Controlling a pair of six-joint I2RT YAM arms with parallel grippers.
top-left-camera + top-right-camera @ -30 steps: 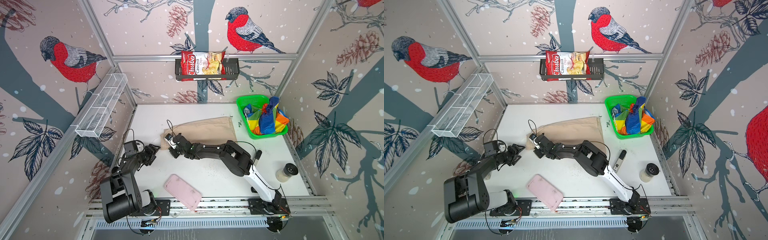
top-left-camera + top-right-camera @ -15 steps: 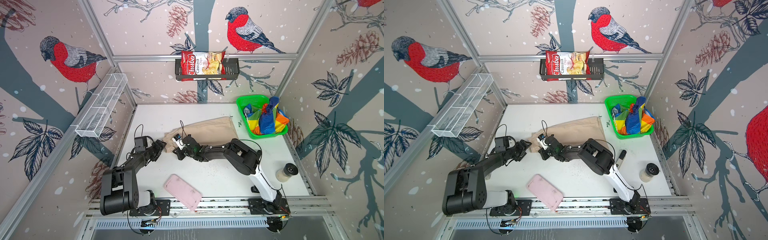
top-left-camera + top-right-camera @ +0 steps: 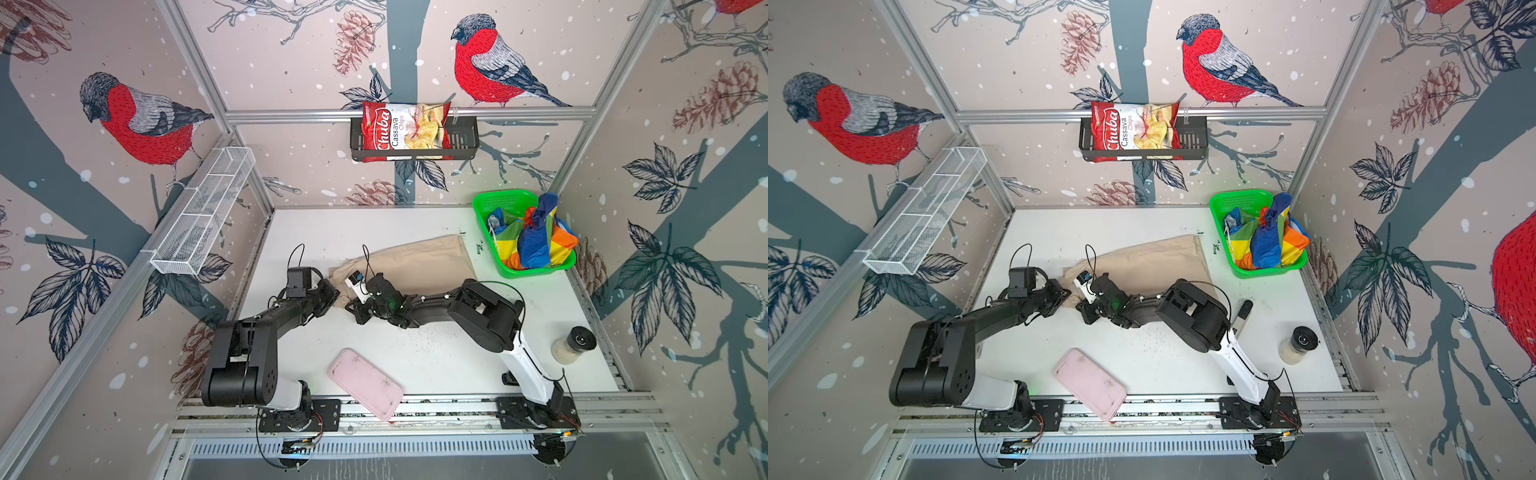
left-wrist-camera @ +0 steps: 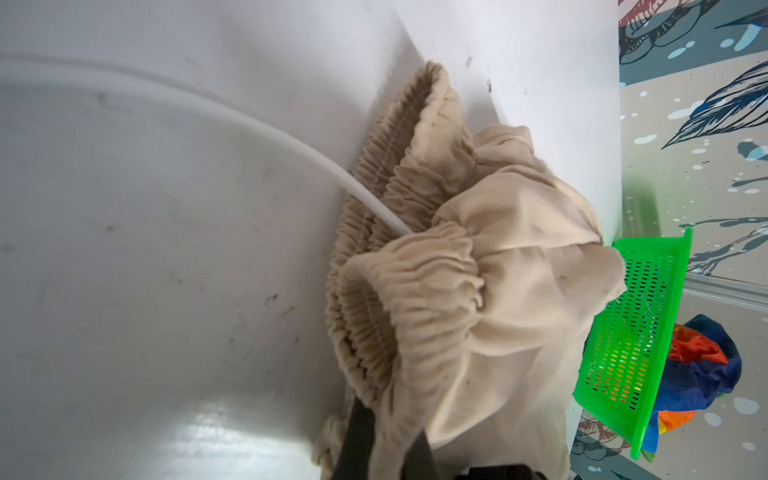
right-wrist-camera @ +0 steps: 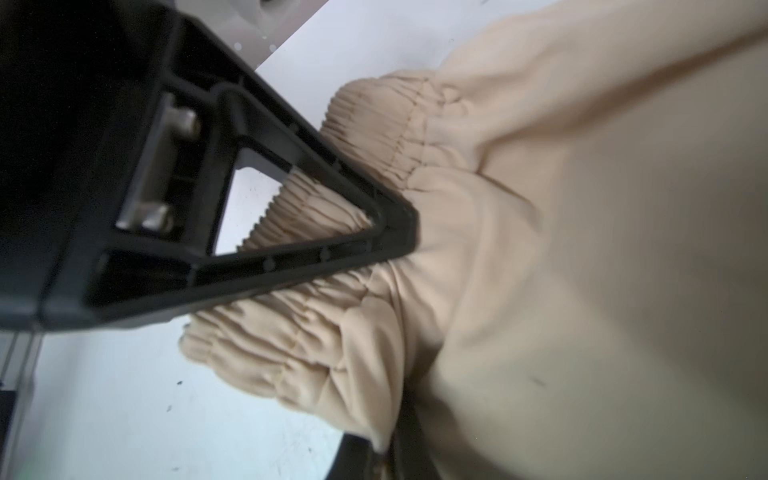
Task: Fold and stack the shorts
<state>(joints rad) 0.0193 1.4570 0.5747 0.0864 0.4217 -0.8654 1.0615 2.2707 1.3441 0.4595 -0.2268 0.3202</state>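
Observation:
The beige shorts [image 3: 415, 262] [image 3: 1150, 262] lie flat in the middle of the table, with their gathered waistband [image 4: 415, 291] [image 5: 332, 340] bunched at the left end. At that bunched end my left gripper [image 3: 334, 293] [image 3: 1068, 297] [image 4: 390, 436] is shut on the waistband cloth. My right gripper [image 3: 353, 307] [image 3: 1084, 309] [image 5: 384, 453] sits right beside it, reaching across from the right, and pinches a fold of the same waistband. The striped shorts [image 3: 532, 241] [image 3: 1266, 241] [image 4: 698, 374] lie crumpled in the green basket [image 3: 498, 199] [image 3: 1237, 199] [image 4: 648, 291].
A pink case [image 3: 365, 384] lies at the table's front edge. A jar with a black lid [image 3: 575, 343] stands at the front right. A black pen-like object [image 3: 1241, 311] lies beside the right arm. A chips bag [image 3: 405, 131] hangs on the back wall, and a wire shelf [image 3: 203, 216] on the left wall.
My left gripper has moved in from the left, reached the beige waistband and shut on it. My right gripper has shifted slightly toward the front along the waistband end.

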